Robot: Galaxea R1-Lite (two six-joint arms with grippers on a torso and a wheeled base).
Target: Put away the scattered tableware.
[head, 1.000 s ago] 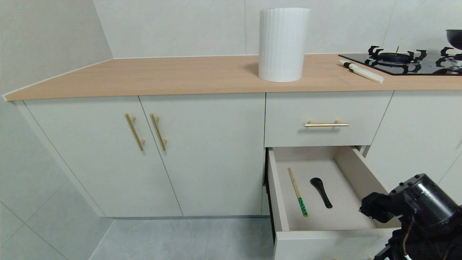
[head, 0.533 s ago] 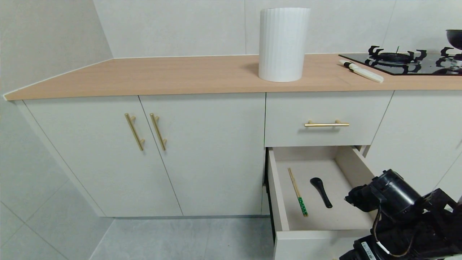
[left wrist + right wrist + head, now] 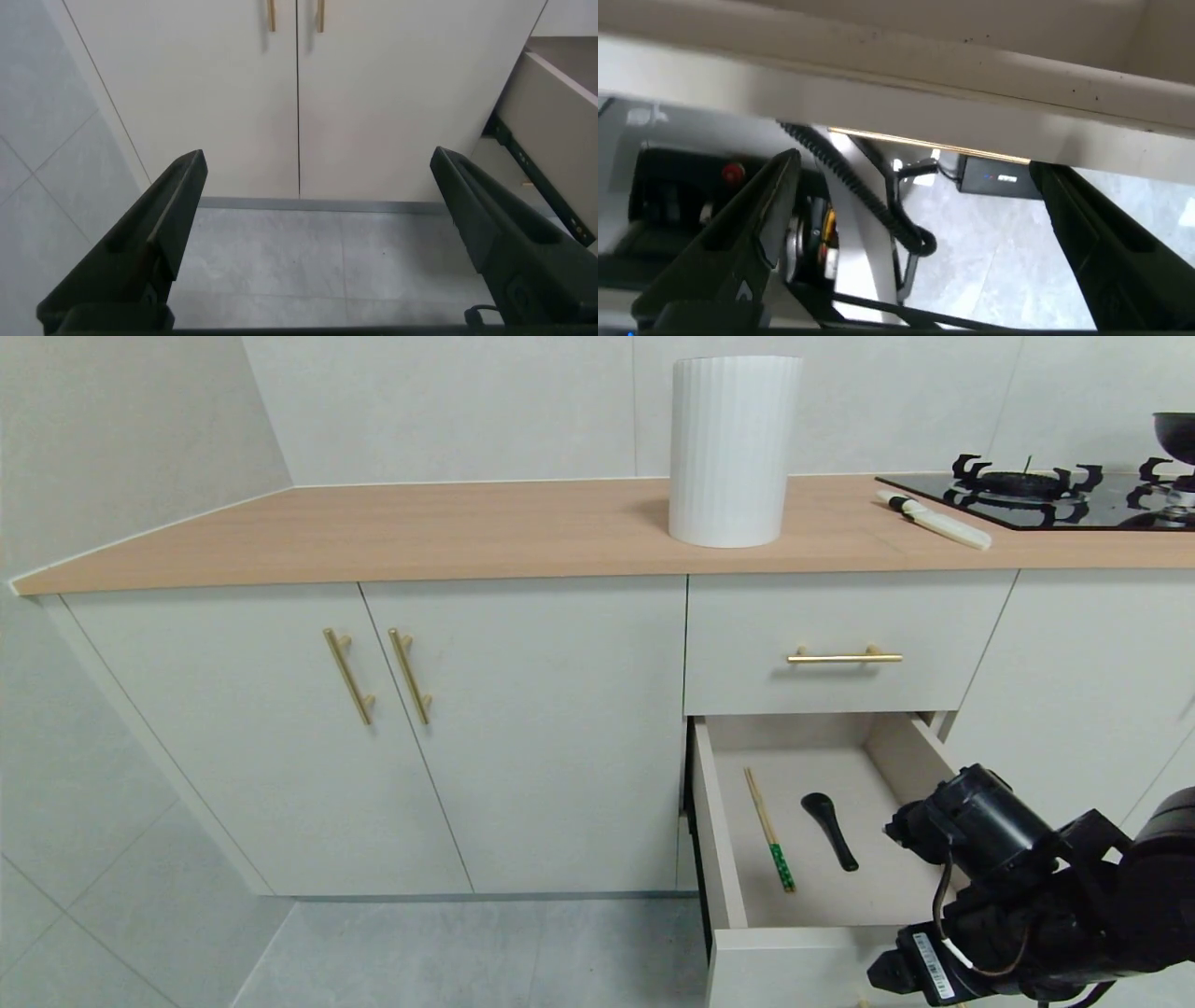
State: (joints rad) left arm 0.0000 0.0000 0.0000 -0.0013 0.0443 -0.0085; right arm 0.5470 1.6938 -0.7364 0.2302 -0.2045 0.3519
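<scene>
lengthwise, chopsticks [image 3: 769, 832] and spoon [image 3: 830, 833] lie front-to-back in the drawer [image 3: 721, 840], bowl rearward.

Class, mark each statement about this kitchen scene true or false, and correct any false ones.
1. The black spoon lies inside the open lower drawer. True.
2. The wooden chopsticks with green ends lie on the wooden countertop. False: they lie in the open lower drawer, beside the spoon and not touching it.
3. The upper drawer with the gold bar handle is shut. True.
4. The white ribbed cylindrical container lies tipped over. False: it stands upright on the countertop.
5. The left end effector grips a spoon. False: it is open and empty.
</scene>
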